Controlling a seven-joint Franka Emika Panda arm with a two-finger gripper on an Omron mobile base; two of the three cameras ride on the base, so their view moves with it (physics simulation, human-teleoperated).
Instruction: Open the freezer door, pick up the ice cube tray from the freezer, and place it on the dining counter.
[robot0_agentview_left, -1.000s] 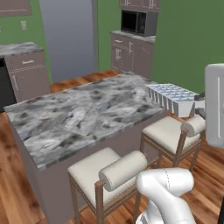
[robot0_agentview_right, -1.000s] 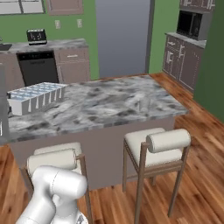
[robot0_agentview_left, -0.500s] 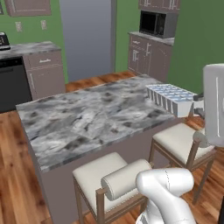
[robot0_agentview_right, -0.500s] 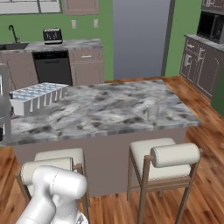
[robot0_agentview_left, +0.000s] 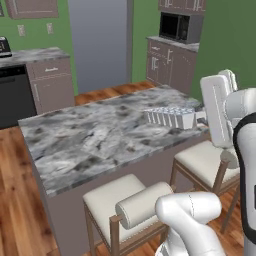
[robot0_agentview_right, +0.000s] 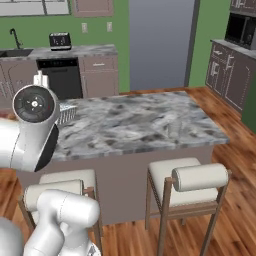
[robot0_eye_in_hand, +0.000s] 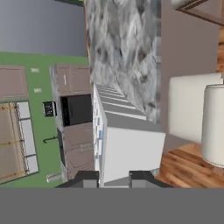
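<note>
Carrying the ice cube tray (robot0_agentview_left: 170, 118) over the near right edge of the dining counter (robot0_agentview_left: 95, 137), gripper (robot0_eye_in_hand: 114, 177) clenched on its near end. From the hand view, I see the tray's long axis running straight out from the jaws, over the stone top. I judge it needs lowering flat onto the counter, past the stool (robot0_agentview_left: 202, 160).

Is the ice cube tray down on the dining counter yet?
Cannot tell. The ice cube tray is over the dining counter near its edge, level, with the gripper shut on its end; contact underneath is unclear.
</note>
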